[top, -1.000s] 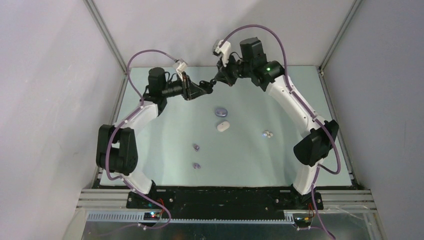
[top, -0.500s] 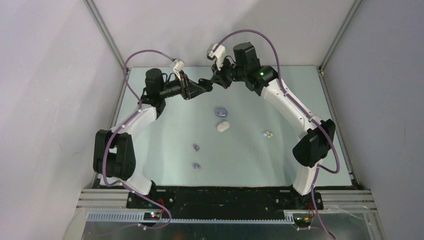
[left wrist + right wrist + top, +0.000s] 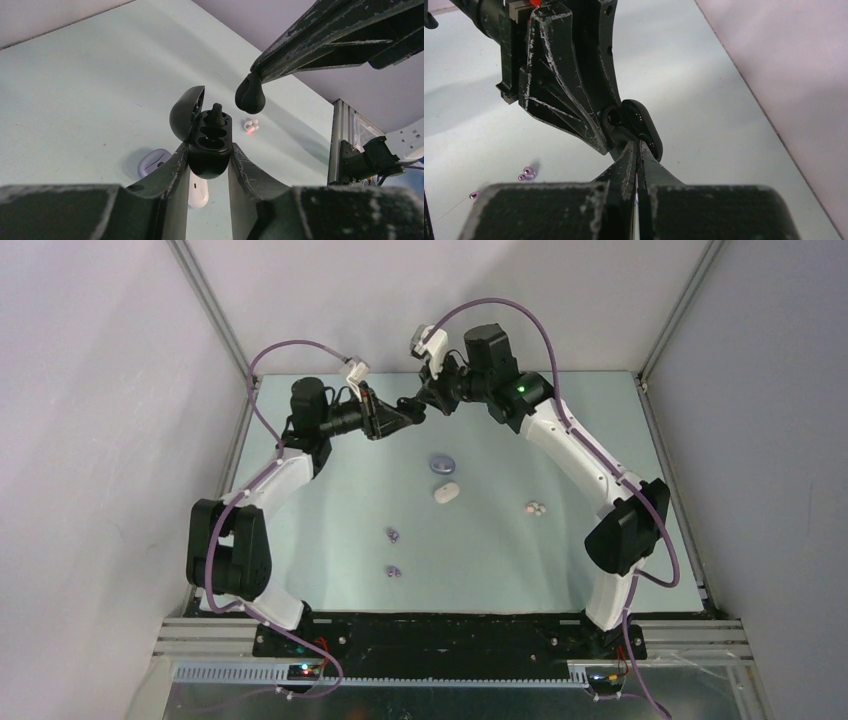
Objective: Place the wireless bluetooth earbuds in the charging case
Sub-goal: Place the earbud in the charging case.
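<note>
So the left jaws are clamped on the black charging case, one finger on each side of its lower half, held up in the air well off the surface. The lid is flipped open and leaning off to the left in the left wrist view. There's a tiny reddish light glowing inside the case. A second black bud sits in the far socket with its end poking up. Can't tell if it's fully seated.

The right jaws are pinched basically all the way together, and a black earbud hangs from the very tips. It's just above and to the right of the open case in the left wrist view: close, but there's a clear gap, so not touching. The right wrist view shows its fingers pressed together with the case just beyond them.

Down on the surface, below the two arms, a lavender case and a white case lie near each other, both closed. The white-pink earbuds sit together off to the right of those. The lavender earbuds are nearer the arm bases, one a bit farther back than the other, apart from each other.
</note>
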